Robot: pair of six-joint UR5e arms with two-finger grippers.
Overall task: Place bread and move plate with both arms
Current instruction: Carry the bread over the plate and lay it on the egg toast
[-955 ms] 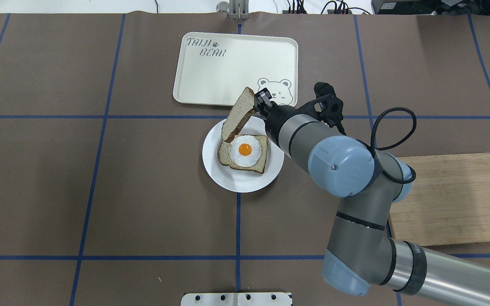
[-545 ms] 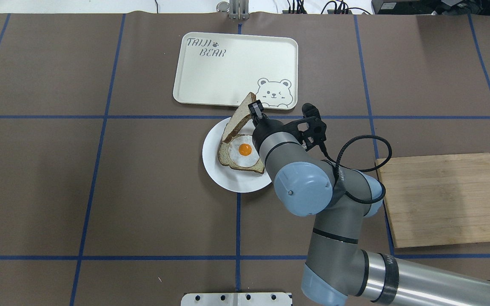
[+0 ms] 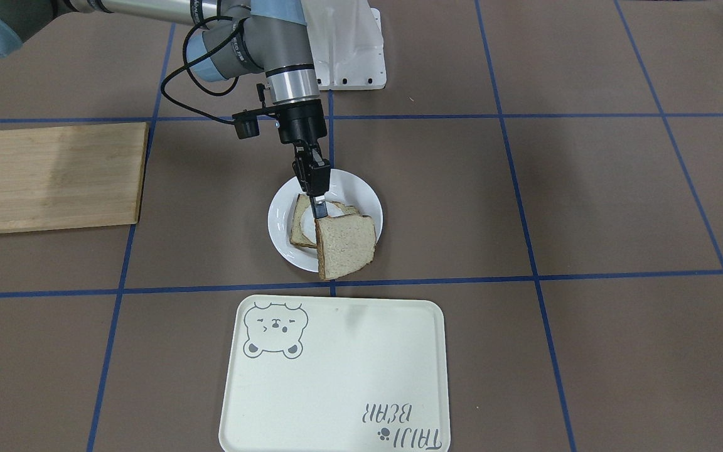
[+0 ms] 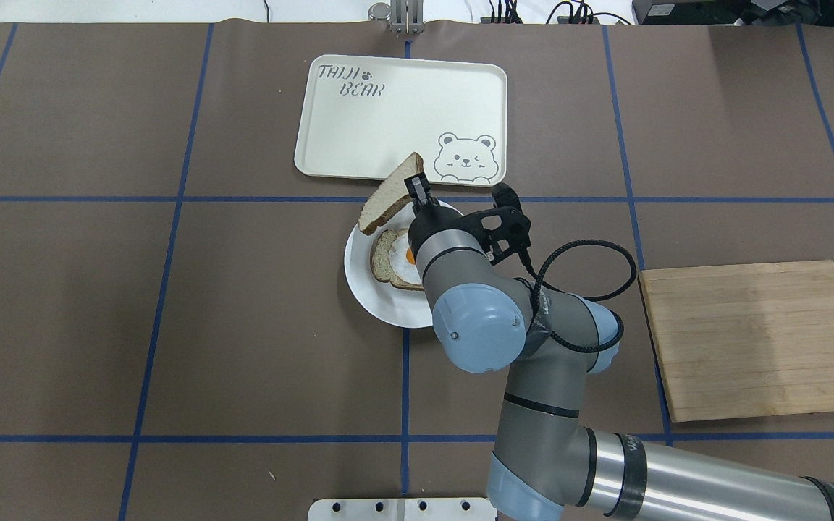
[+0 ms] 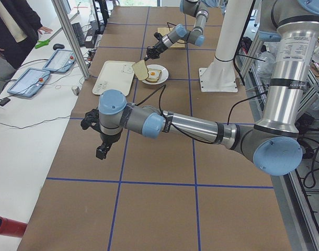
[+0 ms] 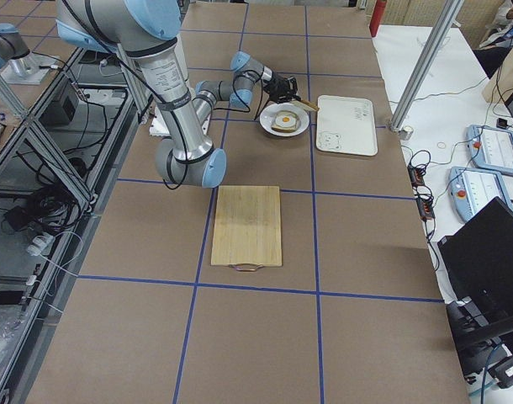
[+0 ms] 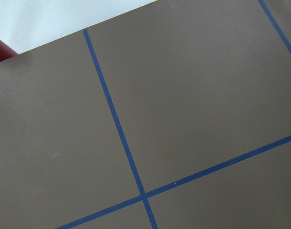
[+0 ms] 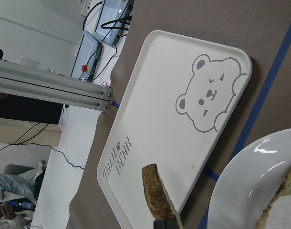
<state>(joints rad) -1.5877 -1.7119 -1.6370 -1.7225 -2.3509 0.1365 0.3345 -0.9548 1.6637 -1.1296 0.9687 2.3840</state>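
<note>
My right gripper (image 4: 417, 192) is shut on the bread (image 4: 389, 205), a plain slice held tilted by one edge above the far side of the white plate (image 4: 360, 281). A second slice bearing a fried egg (image 4: 390, 265) lies on the plate, partly hidden by my wrist. In the front-facing view the gripper (image 3: 319, 211) holds the bread (image 3: 346, 245) over the plate (image 3: 279, 231). The right wrist view shows the bread's crust (image 8: 157, 200). My left gripper (image 5: 101, 152) hangs over bare table far from the plate. I cannot tell whether it is open or shut.
A cream tray (image 4: 402, 116) with a bear drawing lies just beyond the plate. A wooden cutting board (image 4: 757, 340) lies at the right. A white base plate (image 4: 402, 509) sits at the near edge. A person stands at the table's far side in the left view.
My right arm has swung left and drawn back. The bread has shifted left with it and tilted flatter over the plate's far-left edge. My wrist now hides part of the egg slice.
</note>
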